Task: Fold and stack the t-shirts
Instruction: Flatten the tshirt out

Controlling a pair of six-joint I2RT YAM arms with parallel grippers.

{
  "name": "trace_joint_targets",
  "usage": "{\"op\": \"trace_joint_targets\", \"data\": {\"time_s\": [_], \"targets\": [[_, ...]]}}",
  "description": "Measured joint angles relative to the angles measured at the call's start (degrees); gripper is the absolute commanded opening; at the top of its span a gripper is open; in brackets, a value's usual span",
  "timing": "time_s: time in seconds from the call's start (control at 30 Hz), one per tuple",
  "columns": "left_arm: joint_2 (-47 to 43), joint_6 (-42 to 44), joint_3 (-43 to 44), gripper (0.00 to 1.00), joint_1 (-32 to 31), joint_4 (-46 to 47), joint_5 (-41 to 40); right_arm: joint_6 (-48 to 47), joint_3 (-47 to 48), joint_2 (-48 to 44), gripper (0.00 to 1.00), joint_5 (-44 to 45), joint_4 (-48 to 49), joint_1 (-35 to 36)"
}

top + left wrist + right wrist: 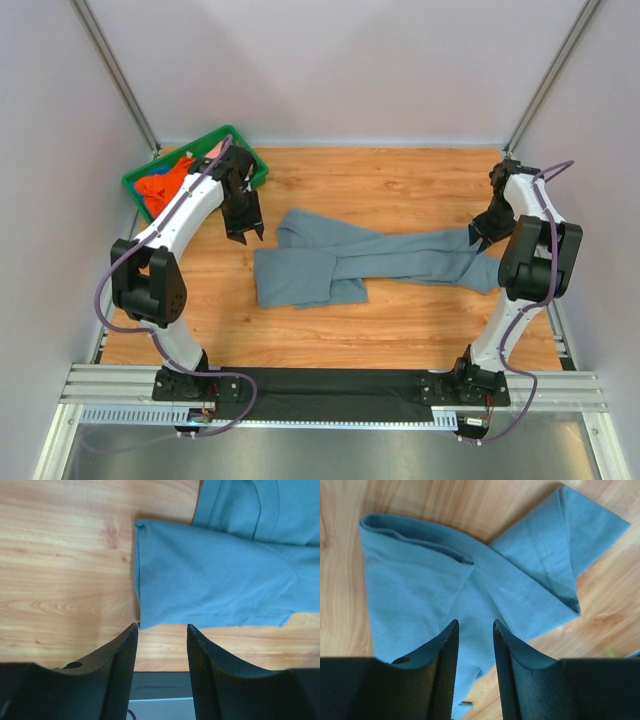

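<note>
1. The grey tee [330, 265] lies on the bench [400, 330], a long rumpled band from the centre out toward 3 o'clock; it looks doubled over lengthwise, with one sleeve splayed at the 3 o'clock end
2. My left tool [162, 626] hangs released and empty just off the tee's 9 o'clock end, its tips above the corner of the cloth
3. My right tool [476, 623] sits over the 3 o'clock end with its jaws parted; I see cloth beneath them but nothing pinched
4. I judge this tee about half folded: it is narrow but untidy, and the cross folds are not yet made
5. The bin [215, 135] at 10 o'clock holds an orange tee [160, 185] and a bit of pink, unfolded
6. No stack exists yet, so most of the task is left
</note>
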Motion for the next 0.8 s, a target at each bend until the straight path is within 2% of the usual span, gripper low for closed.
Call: {"op": "trace_joint_targets", "data": {"time_s": [0.27,0.8], "targets": [[-3.0,0.2,-5.0,0.51,-0.1,1.1,1.8,4.9,-0.7,2.1,0.34,-0.2,6.3,-1.0],[-3.1,0.4,-5.0,0.52,-0.1,0.9,3.0,8.3,-3.2,3.1,0.34,0.5,10.4,-2.9]]}}
